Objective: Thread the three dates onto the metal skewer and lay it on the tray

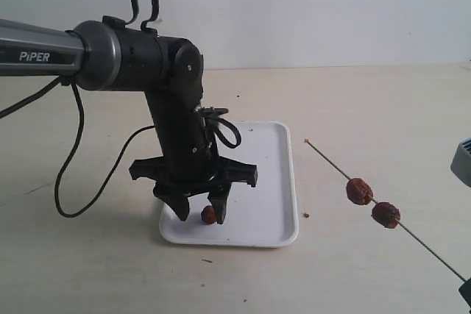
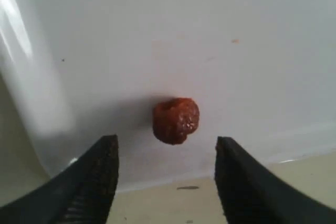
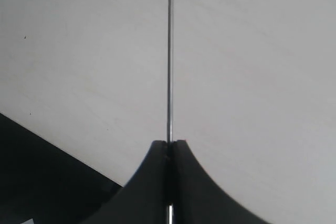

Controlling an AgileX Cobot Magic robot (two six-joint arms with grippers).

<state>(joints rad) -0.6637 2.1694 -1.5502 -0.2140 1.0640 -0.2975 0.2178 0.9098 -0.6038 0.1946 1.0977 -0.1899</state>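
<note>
One loose date [image 1: 208, 215] [image 2: 176, 120] lies on the white tray [image 1: 266, 182] [image 2: 157, 35] near its front edge. My left gripper [image 1: 199, 212] [image 2: 166, 153] hangs open over it, one black finger on each side, neither touching it. Two more dates [image 1: 360, 191] [image 1: 385, 215] sit threaded on the metal skewer [image 1: 331, 162] [image 3: 169, 66], which slants above the table to the right of the tray. My right gripper [image 3: 169, 143] is shut on the skewer's near end; in the exterior view only its edge shows at the lower right corner.
The left arm [image 1: 110, 56] reaches in from the left with a black cable [image 1: 73, 159] looping over the table. A grey object [image 1: 462, 161] shows at the right edge. Small crumbs [image 1: 306, 215] lie beside the tray.
</note>
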